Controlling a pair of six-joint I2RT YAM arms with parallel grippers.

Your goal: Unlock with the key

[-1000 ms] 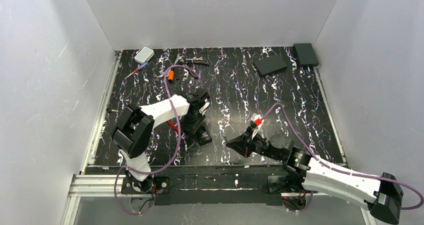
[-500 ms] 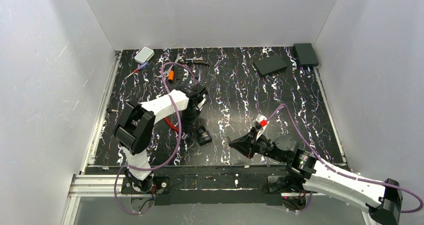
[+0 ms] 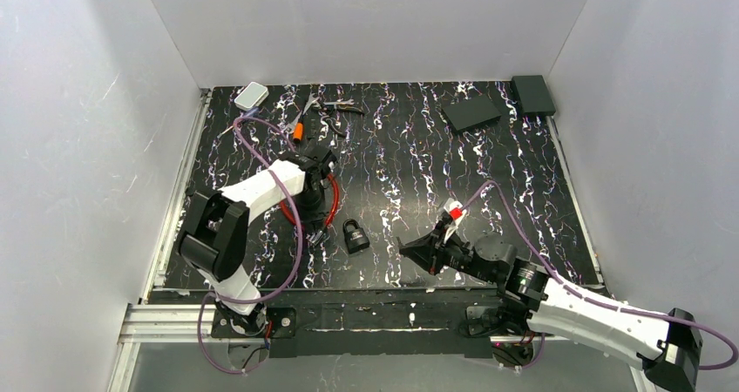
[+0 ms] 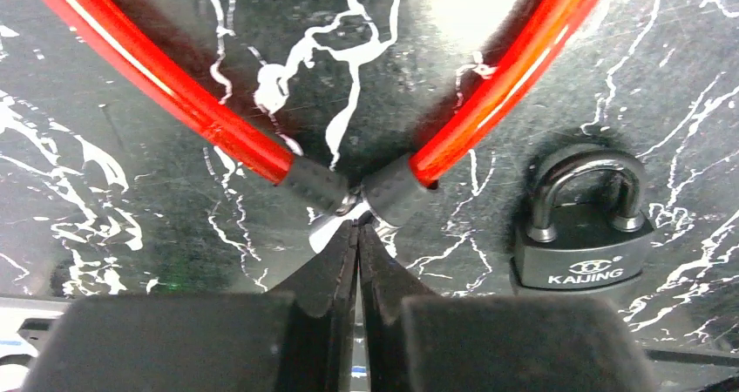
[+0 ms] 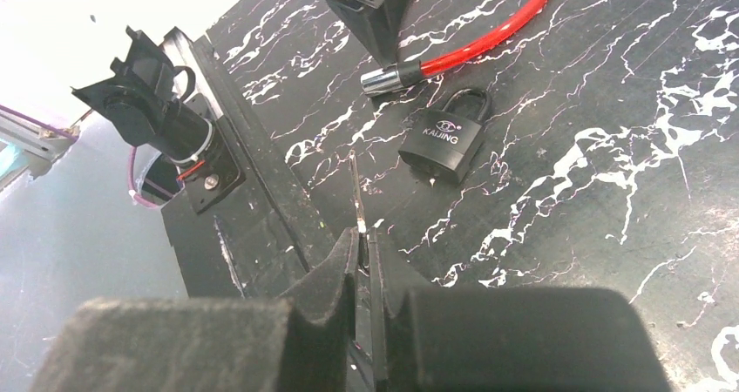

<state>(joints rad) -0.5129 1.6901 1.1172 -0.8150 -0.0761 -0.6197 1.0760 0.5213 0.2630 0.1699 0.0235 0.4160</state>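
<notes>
Lighting: bright, even, from overhead; shadows faint. We record white glare on the worktop point(image 4: 488, 0) in the left wrist view; left claw point(image 4: 357, 235) and right claw point(image 5: 364, 246) blurred, close-up.

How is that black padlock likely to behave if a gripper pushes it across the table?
The padlock lies flat on its broad face, so it would probably slide, not roll or tip. Its solid-looking body and thick metal shackle suggest it is heavy for its size. On the glossy table an off-centre push might spin it.
</notes>
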